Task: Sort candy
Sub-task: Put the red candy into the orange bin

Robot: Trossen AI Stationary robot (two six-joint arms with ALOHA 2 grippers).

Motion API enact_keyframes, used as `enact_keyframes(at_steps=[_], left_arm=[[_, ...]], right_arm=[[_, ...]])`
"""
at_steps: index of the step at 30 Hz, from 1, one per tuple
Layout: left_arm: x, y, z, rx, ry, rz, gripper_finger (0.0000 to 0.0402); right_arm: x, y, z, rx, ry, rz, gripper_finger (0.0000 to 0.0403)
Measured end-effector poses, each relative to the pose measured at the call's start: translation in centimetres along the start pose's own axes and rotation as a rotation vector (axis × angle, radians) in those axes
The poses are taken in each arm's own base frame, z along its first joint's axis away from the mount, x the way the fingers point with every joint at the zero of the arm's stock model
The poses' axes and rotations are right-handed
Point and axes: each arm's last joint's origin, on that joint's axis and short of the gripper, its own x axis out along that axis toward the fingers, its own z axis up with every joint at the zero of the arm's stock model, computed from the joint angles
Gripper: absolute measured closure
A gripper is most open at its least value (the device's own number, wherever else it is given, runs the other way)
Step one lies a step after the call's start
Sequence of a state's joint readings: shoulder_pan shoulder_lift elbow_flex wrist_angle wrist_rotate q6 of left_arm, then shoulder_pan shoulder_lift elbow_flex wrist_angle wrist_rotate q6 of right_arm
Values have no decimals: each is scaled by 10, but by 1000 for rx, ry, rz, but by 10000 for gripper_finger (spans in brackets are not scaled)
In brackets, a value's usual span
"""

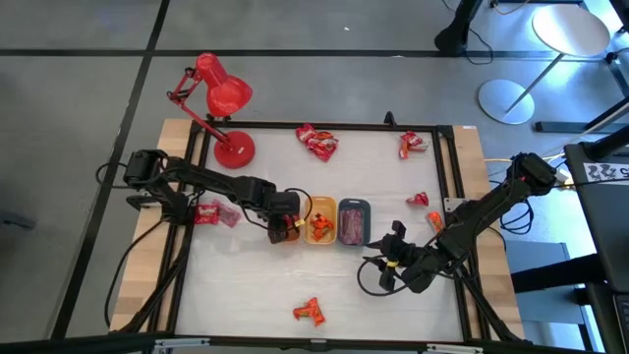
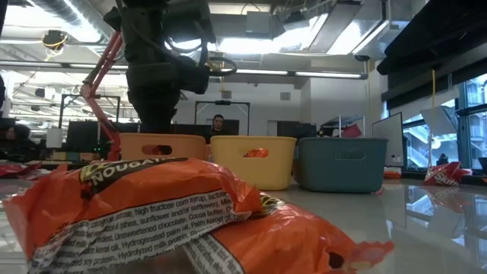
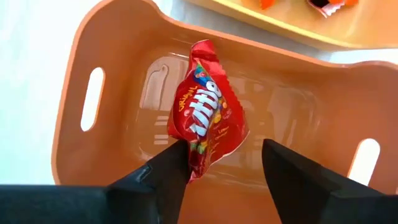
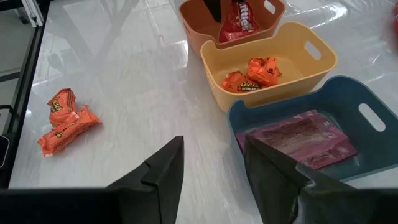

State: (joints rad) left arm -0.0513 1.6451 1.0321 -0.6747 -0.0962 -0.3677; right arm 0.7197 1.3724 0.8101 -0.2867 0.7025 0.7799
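Three small trays stand side by side mid-table: orange [image 1: 292,208], yellow [image 1: 321,220] and grey-blue [image 1: 355,221]. A red candy pack [image 3: 207,109] is inside the orange tray [image 3: 118,93]. My left gripper [image 3: 224,149] stands open above it, pointing steeply down, one finger on either side of the pack's lower end. Orange candy [image 4: 252,73] lies in the yellow tray, a pink pack [image 4: 301,140] in the grey-blue one. My right gripper [image 4: 212,146] hangs open over the table beside the grey-blue tray, with nothing between its fingers. My left gripper is open around the red pack in the orange tray. The pack's lower edge [image 3: 194,163] lies right beside one finger [image 3: 163,177]; I cannot tell whether they touch. The other finger stands apart from it.
Loose candy lies scattered about: at the far edge [image 1: 316,141] [image 1: 413,145], right of the trays [image 1: 418,200], under the left arm [image 1: 214,212] and near the front edge [image 1: 309,312]. A red desk lamp [image 1: 221,108] stands at the far left.
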Motion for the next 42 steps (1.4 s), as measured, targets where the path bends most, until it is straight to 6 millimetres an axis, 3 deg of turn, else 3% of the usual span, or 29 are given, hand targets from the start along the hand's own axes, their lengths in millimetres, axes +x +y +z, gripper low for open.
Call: enact_keyframes(at_steps=[22,32,42], left_arm=[[-34,-13,18,-43,-10,-13,208],[-52,-39,-6,-50,9,78,208],[-78,-62,-41,-19,13,138,208]], right_arm=[[0,0,0,0,0,1,237],[0,1,2,2,-2,1,237],[6,-1,36,27,5,49,237]])
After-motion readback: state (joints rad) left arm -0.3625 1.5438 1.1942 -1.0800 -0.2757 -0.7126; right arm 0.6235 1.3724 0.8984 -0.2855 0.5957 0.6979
